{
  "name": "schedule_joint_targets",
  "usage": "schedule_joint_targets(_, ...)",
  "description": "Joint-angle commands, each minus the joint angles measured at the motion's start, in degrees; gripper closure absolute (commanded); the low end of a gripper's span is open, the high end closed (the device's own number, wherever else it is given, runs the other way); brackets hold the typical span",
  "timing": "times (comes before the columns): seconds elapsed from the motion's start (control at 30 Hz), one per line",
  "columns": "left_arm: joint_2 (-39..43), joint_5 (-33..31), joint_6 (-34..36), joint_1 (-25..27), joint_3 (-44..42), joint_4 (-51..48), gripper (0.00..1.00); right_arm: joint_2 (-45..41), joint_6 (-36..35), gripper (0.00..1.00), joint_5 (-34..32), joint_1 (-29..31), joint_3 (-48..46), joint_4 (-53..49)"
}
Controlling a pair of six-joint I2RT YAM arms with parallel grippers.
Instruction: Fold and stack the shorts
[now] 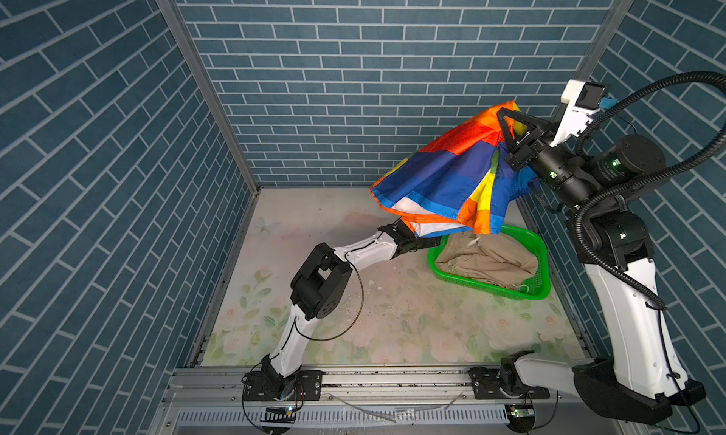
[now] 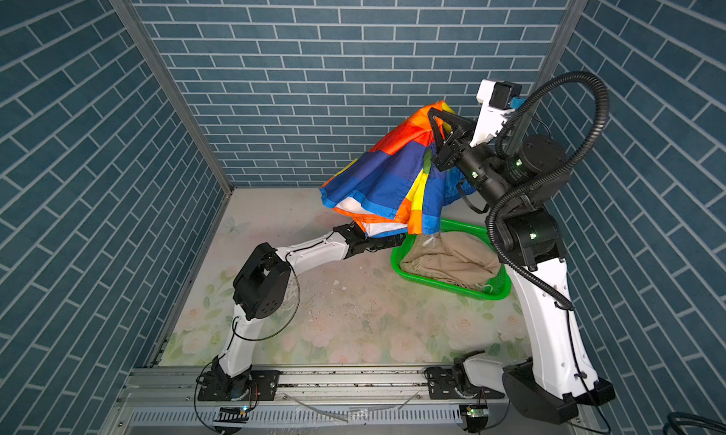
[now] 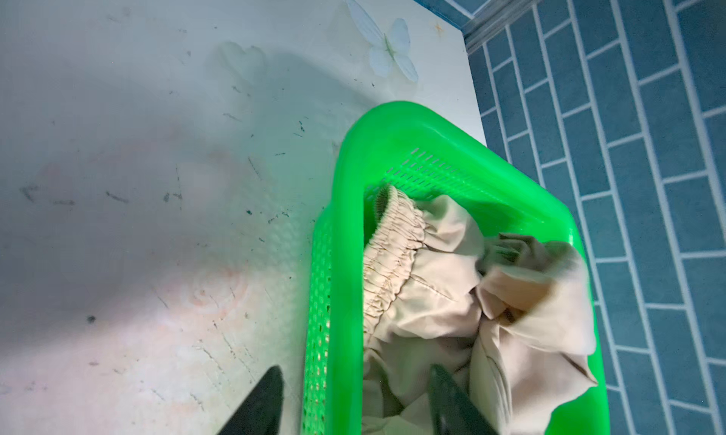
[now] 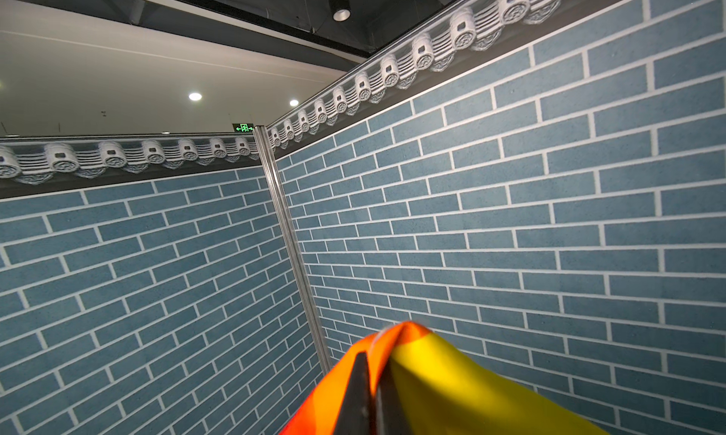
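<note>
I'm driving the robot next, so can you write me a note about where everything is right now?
Right gripper: shut on the rainbow shorts, held high near the basket.
Left gripper: open, empty, low at the basket's rim.
Beige shorts: crumpled in the basket.
Done: nothing folded yet.
Left: fold both pairs on the table, then stack them.

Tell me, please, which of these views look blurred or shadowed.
Left wrist view: the beige shorts look fairly sharp, but the fingers are dark and soft, and a broad shadow covers the table. Right wrist view: the wall is sharp, but the rainbow shorts close to the lens are out of focus. Both top views are crisp.
</note>
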State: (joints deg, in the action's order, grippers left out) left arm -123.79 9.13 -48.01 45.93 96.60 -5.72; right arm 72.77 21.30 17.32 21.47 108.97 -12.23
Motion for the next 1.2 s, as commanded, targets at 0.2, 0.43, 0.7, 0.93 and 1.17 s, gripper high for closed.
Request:
schedule_joint_targets(0.2,20.76,0.06,-1.22,-8.44,-22.18,6.67,0.40,10.80,2.00,1.00,1.67,2.66,7.31,-8.67)
schedule_joint_targets(0.43,51.51,-7.65,-1.20,-26.43,-48.60,-0.73,0.35,29.46,-7.15,1.00,-1.60,14.06,27.24,-25.97)
schedule_joint_targets(0.7,71.29,-16.35,4.86,-34.14,-52.42,-17.46,0.25,42.54,-10.32,1.00,-9.66,20.17,32.30,-32.09)
schedule_joint_targets(0.93,68.38,-13.95,4.87,-34.55,-52.90,-14.96,0.27,34.59,-9.12,0.52,-18.24,19.80,-1.30,-28.33)
schedule_joint_targets(1.17,57.35,-6.40,3.55,-34.35,-51.57,-6.62,0.28,16.72,-4.80,0.02,-27.32,13.70,-23.54,-25.61)
